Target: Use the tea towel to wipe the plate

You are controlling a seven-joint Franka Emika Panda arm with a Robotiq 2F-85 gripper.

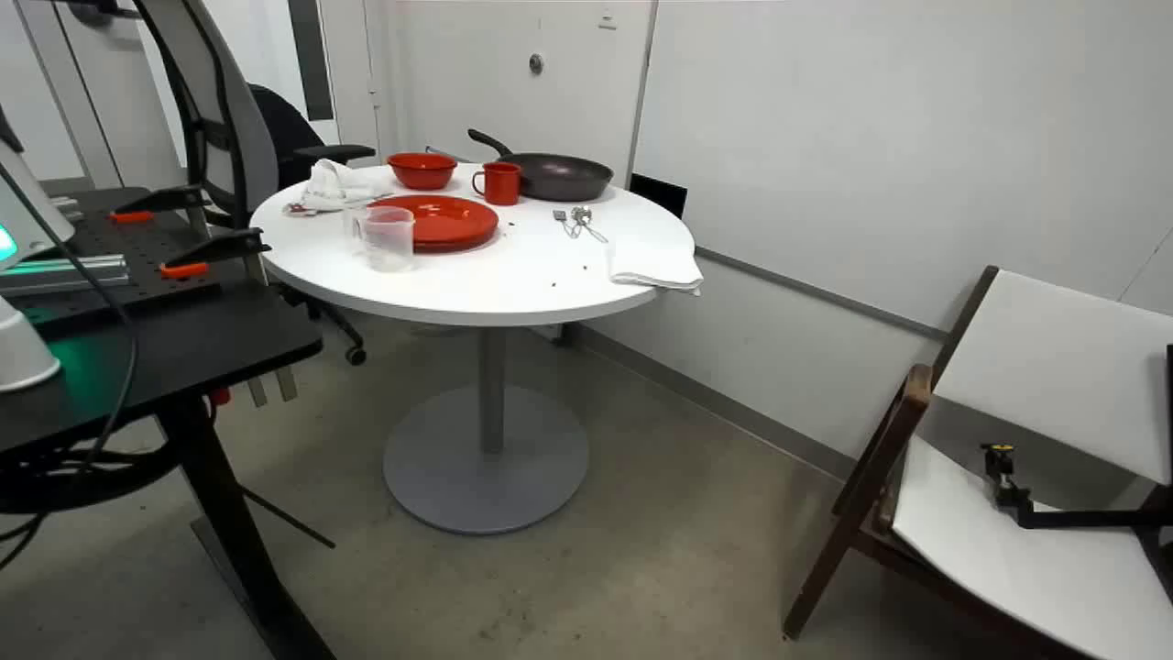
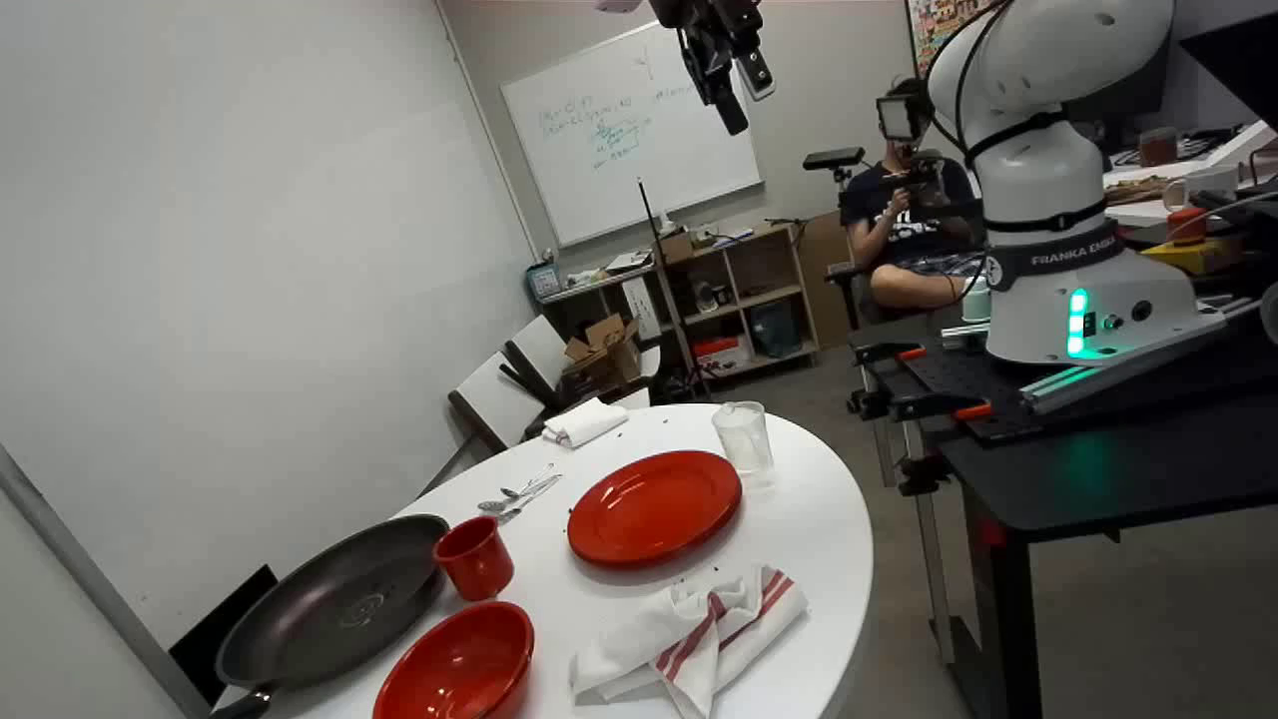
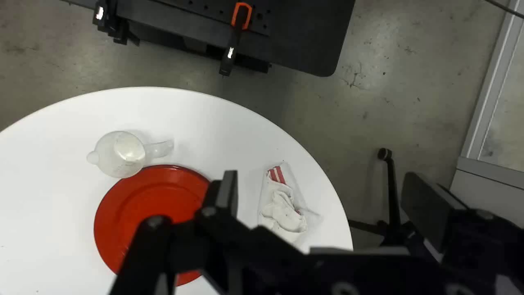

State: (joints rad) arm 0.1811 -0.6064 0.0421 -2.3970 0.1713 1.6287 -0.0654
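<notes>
1. Tool is up high above the counter, fingers spread wide, holding nothing.
2. Tea towel lies crumpled on the counter, just beside the plate, not touching; in the wrist view it sits between plate and counter edge.
3. My read of the step: reaching for the towel. No wiping yet.
4. Towel shows in the gap between the fingers there, but looks nearer one of them. I'd centre over the raised folds first, then drop straight down.
5. Go low before closing; pinch a thick bunch, not a single ply. Don't grind fingertips into the counter.
6. Leave a flap of slack under the fingers so cloth meets the plate, not hard tips. Light pressure, since a smooth plate may skate.
7. Clear jug stands right by the plate, contact unclear. Stroke away from it; looks like thin plastic, likely tips easily.
8. Materials: towel is whitish fabric with red stripes, ridged and limp – should bunch well. Plate is glossy red, round, flat, low rim – cloth ought to glide, rim may catch a fold.
9. Folded white cloth at the counter's opposite edge is a flat, neat pad; not my pick.
</notes>
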